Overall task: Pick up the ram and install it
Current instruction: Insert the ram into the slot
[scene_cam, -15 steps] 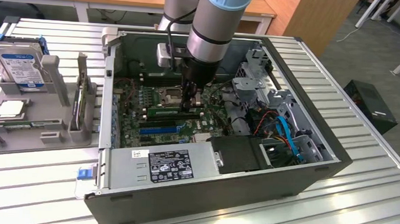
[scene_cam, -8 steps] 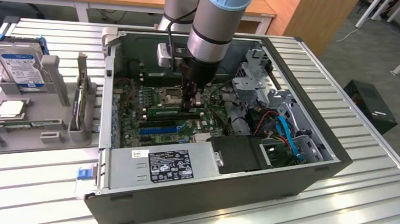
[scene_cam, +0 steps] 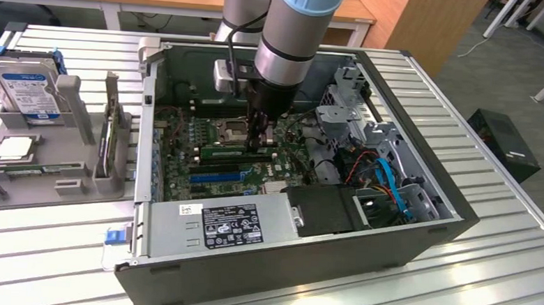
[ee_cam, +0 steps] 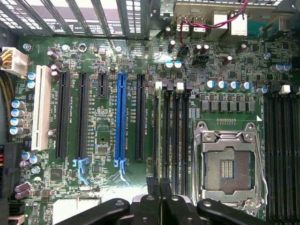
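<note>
MY FINGERS AT THE BOARD: My gripper (ee_cam: 159,183) hangs closest to the wrist lens, its black linkage fanned out to either side. The two fingertips (ee_cam: 152,182) are drawn almost together over the near end of the black memory slots (ee_cam: 171,136). The jaws are pressed close and pinch something thin.

From the exterior view that thin thing is the ram (scene_cam: 235,151), a long green stick standing on edge along the slots. It lies between the open processor socket (scene_cam: 234,128) and the blue slot (scene_cam: 217,178). My gripper (scene_cam: 259,143) comes straight down on the end of the stick toward the exterior view's right. Whether the stick is fully seated in its slot, I cannot tell.

In the wrist view the green motherboard (ee_cam: 117,56) spreads beneath me. It carries a blue slot (ee_cam: 122,119), and the bare processor socket (ee_cam: 228,164) sits just beside the memory slots.

The board lies inside an open computer case (scene_cam: 246,291) on a slatted metal table (scene_cam: 489,276). A labelled power supply (scene_cam: 221,223) sits at the case's near edge.

Toward the exterior view's left, right beside the case, a grey holder (scene_cam: 66,183) stands on the table. It carries a hard drive (scene_cam: 26,91) and a square silver chip (scene_cam: 11,149).
</note>
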`<state>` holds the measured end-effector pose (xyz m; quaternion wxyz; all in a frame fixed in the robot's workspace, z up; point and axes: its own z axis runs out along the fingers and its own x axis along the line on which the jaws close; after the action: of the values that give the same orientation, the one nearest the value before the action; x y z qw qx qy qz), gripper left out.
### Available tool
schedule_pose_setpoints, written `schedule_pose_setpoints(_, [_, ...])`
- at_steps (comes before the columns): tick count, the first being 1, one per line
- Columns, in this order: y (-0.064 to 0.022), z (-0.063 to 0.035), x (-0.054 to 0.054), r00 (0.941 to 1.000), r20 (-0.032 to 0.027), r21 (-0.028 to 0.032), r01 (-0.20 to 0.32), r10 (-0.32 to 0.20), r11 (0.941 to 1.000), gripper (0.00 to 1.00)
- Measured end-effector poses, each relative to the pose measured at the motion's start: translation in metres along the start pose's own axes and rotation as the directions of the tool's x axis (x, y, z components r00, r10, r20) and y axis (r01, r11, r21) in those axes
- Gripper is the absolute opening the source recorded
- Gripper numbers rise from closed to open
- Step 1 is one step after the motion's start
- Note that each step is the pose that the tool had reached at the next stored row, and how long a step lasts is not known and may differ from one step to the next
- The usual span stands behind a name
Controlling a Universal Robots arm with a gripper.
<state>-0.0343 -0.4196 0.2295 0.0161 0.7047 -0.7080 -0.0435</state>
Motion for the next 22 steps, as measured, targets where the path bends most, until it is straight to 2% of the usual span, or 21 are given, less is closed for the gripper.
schedule_pose_setpoints(22, [-0.0016,0.0075,0.0003,1.0,0.0,0.0,0.0,0.0,1.0,0.12])
